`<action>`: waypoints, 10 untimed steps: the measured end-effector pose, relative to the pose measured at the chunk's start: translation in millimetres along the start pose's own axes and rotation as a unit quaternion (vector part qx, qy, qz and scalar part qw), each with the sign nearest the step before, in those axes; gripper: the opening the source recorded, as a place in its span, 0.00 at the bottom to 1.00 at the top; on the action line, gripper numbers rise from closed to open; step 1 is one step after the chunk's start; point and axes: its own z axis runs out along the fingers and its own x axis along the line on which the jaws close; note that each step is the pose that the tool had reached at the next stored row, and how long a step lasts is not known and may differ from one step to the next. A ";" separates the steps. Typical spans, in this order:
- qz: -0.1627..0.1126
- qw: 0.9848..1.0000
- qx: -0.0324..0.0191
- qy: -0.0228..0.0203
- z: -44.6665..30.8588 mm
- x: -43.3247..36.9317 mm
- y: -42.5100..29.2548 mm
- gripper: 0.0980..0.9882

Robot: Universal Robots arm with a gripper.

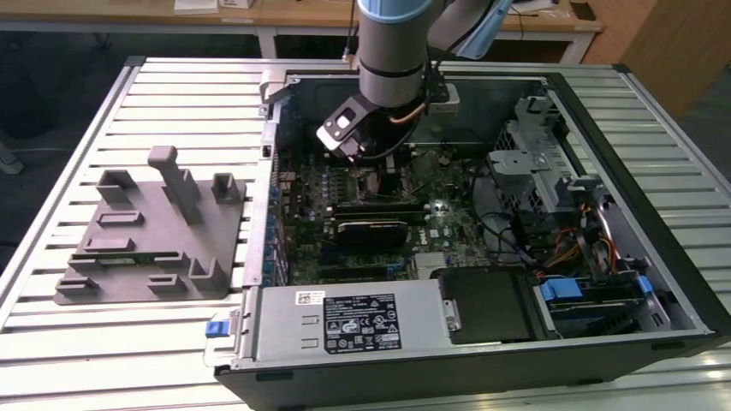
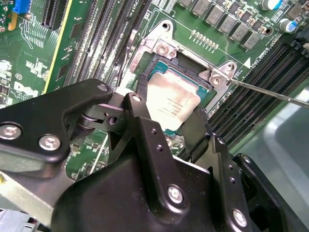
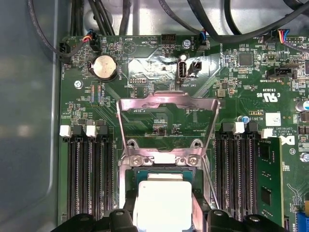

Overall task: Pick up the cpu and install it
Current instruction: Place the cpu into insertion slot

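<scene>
Two black fingers (image 2: 139, 118) of my gripper (image 2: 169, 116) are closed against opposite edges of the cpu (image 2: 175, 102), and nothing else sits between them. The gap is just the chip's width, so I judge this a real hold and not a loose straddle.

The cpu lies flat and square over the socket frame (image 2: 161, 46), silver plate up. I cannot tell whether it is already seated or just above the contacts. I hold it by the edges, I think, to keep the underside clear and let it go down level.

The socket is open for it. In the first wrist view the load plate (image 3: 169, 104) is swung up and back, clear of the chip. In the second wrist view the thin retention lever (image 2: 270, 93) stands released off to one side. Memory slots (image 3: 89, 179) flank the socket on both sides, near but apart from my fingers.

In the exterior view my arm (image 1: 395, 43) comes in from 12 o'clock and stands almost upright. The wrist points straight down into the open computer case (image 1: 457, 377), above the motherboard (image 1: 457, 227). From my wrist:
- the grey fixture tray (image 1: 149, 231) lies toward 9 o'clock, well apart, outside the case
- the drive cage (image 1: 537, 163) is at 3 o'clock
- the power supply (image 1: 354, 321) is at 6 o'clock
</scene>
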 end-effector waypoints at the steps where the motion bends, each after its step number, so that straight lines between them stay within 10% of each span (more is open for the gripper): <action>1: 0.000 1.000 0.000 0.000 0.2 -0.1 0.0 0.49; 10: 0.000 1.000 0.000 0.000 0.6 -0.2 0.0 0.49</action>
